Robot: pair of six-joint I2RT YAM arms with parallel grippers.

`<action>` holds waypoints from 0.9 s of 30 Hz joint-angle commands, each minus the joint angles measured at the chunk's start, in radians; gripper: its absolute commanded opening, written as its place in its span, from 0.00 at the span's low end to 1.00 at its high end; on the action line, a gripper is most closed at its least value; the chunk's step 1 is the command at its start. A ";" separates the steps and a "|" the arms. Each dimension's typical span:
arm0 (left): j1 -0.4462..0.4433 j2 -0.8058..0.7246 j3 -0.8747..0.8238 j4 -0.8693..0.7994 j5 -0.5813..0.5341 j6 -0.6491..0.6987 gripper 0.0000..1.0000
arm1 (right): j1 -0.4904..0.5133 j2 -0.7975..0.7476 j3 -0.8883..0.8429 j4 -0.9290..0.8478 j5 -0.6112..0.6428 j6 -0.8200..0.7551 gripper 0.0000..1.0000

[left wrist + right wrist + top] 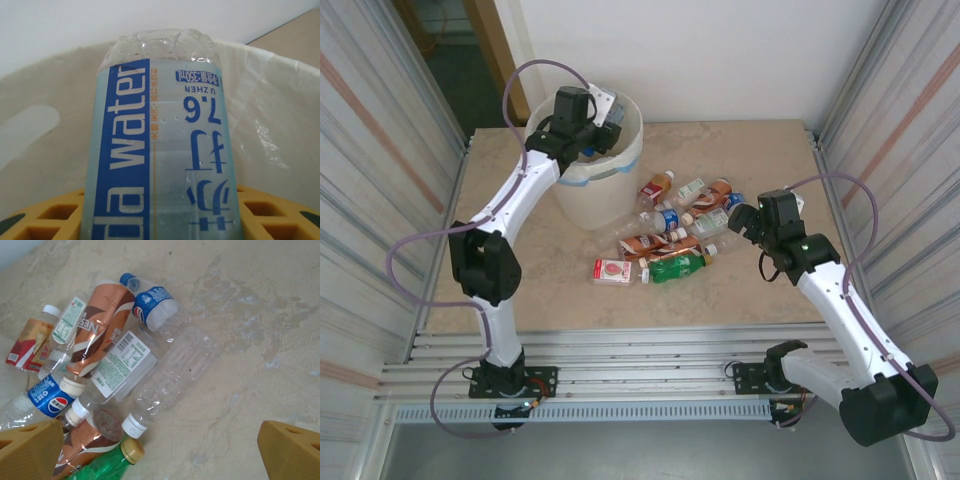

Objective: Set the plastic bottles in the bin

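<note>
**Two arms, one bin, one heap of bottles.**

Left gripper is over the mouth of the bin, at the back of the table, left of centre. Its two yellow fingers clamp one clear water bottle, and the bin's pale liner lies behind it. The label is blue and white and appears upside down in the left wrist view. It reads "water", "7.6", "U ZHEN" and "350ml".

Right gripper hangs at the right edge of the heap of bottles. The heap lies mid-table, just right of the bin. The gripper's yellow fingertips are spread wide over bare table with nothing between them.

Ten bottles can be counted in the right wrist view:
- Three brown bottles, the upper brown bottle marked "NES…", the lower brown bottle with no legible print, and a third showing only its cap and neck.
- Two blue-labelled bottles with a Pepsi roundel, one blue-capped and one at the left edge.
- One green bottle with a tan cap.
- One red-and-cream bottle with a white cap.
- One clear bottle with a green-and-white label.
- One clear bottle with a white panel of fine print, too small to read.
- One crushed clear bottle with a white cap and no label.

In the top view the bottles overlap too much for an exact count.
</note>
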 commanded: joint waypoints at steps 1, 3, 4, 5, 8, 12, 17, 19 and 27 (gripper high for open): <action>0.004 -0.016 0.017 0.005 0.020 -0.032 0.36 | -0.007 -0.017 -0.013 -0.025 0.028 0.029 0.98; 0.004 -0.027 0.000 0.011 0.019 -0.038 0.44 | -0.006 -0.017 -0.015 -0.025 0.028 0.030 0.98; 0.004 -0.031 -0.008 0.017 0.014 -0.043 0.49 | -0.007 -0.017 -0.016 -0.024 0.028 0.031 0.98; 0.004 -0.036 -0.017 0.021 0.010 -0.046 0.55 | -0.006 -0.018 -0.015 -0.023 0.028 0.031 0.98; 0.004 -0.050 -0.026 0.030 0.002 -0.050 0.69 | -0.006 -0.018 -0.015 -0.024 0.031 0.030 0.98; 0.004 -0.074 -0.016 0.035 -0.001 -0.064 0.78 | -0.006 -0.019 -0.014 -0.028 0.038 0.021 0.98; 0.001 -0.140 -0.020 0.052 -0.022 -0.111 0.90 | -0.007 -0.048 -0.007 -0.038 0.053 0.010 0.98; -0.006 -0.182 -0.047 0.078 -0.044 -0.124 0.99 | -0.007 -0.053 -0.010 -0.037 0.059 0.009 0.98; -0.094 -0.423 -0.239 0.196 -0.170 -0.132 0.99 | -0.008 -0.045 -0.016 -0.028 0.061 -0.006 0.98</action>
